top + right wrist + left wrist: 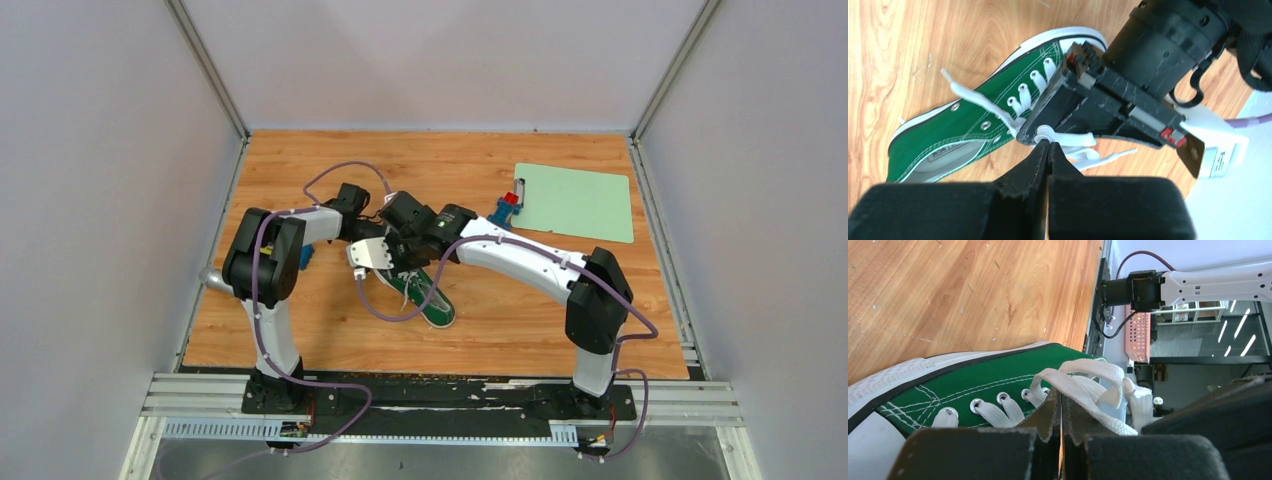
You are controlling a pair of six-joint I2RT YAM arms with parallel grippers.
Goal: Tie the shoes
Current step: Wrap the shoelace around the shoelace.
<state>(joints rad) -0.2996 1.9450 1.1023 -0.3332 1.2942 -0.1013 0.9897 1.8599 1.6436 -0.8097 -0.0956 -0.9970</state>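
Closest in, the left gripper [1061,407] was clamped shut, laces [1088,385] draped over its tips; whether any were pinned I could not tell. Beneath lay the green sneaker [433,302], midway across the table [520,340]. The right gripper [1048,146] was pinched on the laces where they bunched; pulling slowly outward would likely tighten them, though both wrists crowded close. A clipboard [575,200] lay far right.

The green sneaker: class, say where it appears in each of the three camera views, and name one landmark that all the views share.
Top external: the sneaker lies diagonally just below the centre.
Left wrist: the sneaker fills the lower left, seen side on with its eyelets showing.
Right wrist: the sneaker lies diagonally left of centre, toe cap at upper right.
Shared landmark: the wooden table under it.
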